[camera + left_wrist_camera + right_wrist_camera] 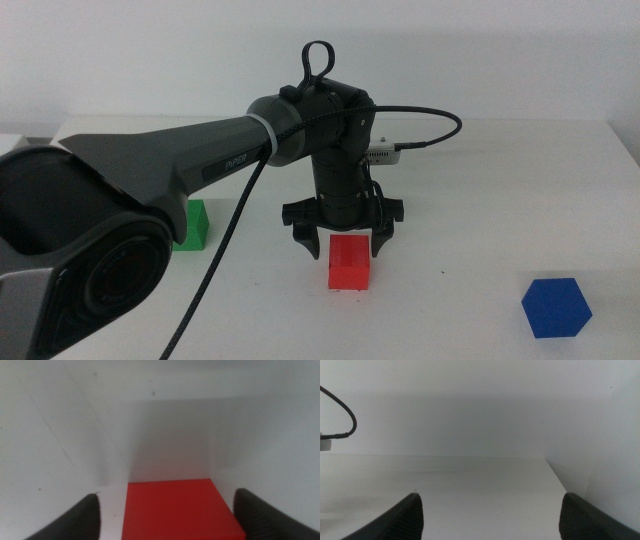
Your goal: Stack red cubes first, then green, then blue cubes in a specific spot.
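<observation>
The red cube (350, 265) stands on the white table near the middle. My left gripper (343, 250) points down over it, open, with one jaw on each side of the cube's top. The left wrist view shows the red cube (180, 510) between the jaws with a gap on both sides, so the left gripper (167, 496) is not touching it. The green cube (192, 224) sits at the left, partly hidden behind the left arm. The blue cube (556, 306) sits at the front right. My right gripper (491, 496) is open and empty, out of the middle view. I cannot make out the marked spot.
The left arm's bulky link (110, 220) fills the left front of the middle view. A black cable (430, 125) loops from the wrist to a small connector (383, 152) behind the gripper. The table's far edge (500, 120) meets a white wall.
</observation>
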Controlling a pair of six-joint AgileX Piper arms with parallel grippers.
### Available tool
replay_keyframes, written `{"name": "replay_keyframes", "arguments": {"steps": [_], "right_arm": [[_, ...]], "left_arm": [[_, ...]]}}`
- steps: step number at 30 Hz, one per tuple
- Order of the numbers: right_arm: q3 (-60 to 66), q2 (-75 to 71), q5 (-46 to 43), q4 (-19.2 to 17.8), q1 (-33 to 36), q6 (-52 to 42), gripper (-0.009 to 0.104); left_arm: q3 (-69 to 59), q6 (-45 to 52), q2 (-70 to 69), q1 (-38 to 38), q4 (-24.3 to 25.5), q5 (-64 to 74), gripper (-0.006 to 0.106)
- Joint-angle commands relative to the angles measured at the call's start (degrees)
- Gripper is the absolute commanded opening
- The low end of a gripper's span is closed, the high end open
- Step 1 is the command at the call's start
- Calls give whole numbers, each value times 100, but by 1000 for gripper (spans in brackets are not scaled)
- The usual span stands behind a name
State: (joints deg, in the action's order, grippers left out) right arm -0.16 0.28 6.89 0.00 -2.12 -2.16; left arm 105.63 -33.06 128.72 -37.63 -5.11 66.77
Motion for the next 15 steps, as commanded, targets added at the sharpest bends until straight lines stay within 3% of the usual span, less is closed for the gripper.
{"name": "replay_keyframes", "arguments": {"steps": [1,6,9,15], "right_arm": [[16,-28,-64,-45,-23,-24,93],[16,-28,-64,-45,-23,-24,93],[16,-28,-64,-45,-23,-24,93],[16,-28,-64,-45,-23,-24,93]], "left_arm": [[27,8,1,-8,9,-21,94],[38,76,-125,-8,-208,191,94],[168,221,-508,-8,-78,319,94],[158,21,-1896,80,1144,319,94]]}}
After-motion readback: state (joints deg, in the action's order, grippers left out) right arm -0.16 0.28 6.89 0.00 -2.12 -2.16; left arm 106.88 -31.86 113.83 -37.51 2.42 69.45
